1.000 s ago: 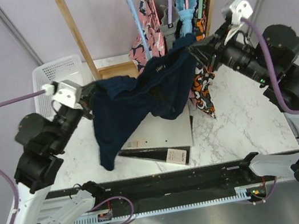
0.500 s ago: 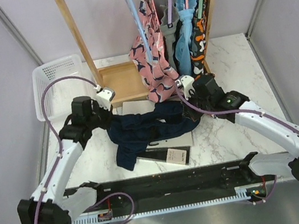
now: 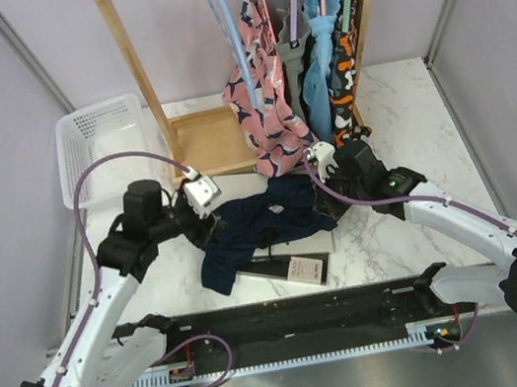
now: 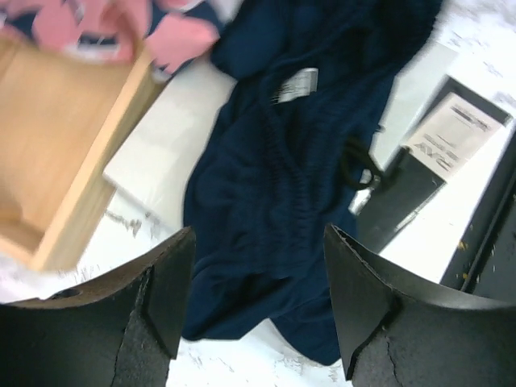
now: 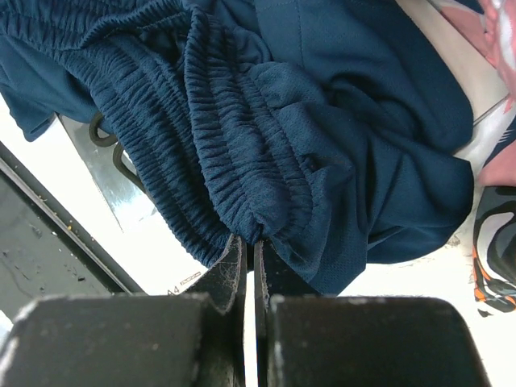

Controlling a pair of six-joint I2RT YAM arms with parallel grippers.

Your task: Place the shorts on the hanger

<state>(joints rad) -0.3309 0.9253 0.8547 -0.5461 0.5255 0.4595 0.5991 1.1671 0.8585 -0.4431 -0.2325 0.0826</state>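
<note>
**A:** Well, containers first?

**B:** White basket [image 3: 95,117] sits left of the wooden rack [image 3: 131,66]; I can't make out anything in it.

**A:** And the surface?

**B:** Marble table [image 3: 396,119]. The shorts [image 3: 264,223] are heaped in front of the rack, over flat boxes [image 3: 297,267]. Right gripper [image 5: 248,242] is pinched tight on the waistband. Left gripper [image 4: 256,234] has its jaws apart over the cloth, holding nothing. The hanger [image 3: 233,37] hangs from the rack's top rail. Lilac walls behind.

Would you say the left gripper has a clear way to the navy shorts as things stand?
Probably yes: the left gripper hangs open over the shorts, with nothing between it and the fabric. The right gripper pinches the waistband at the other end, well aside.
</note>
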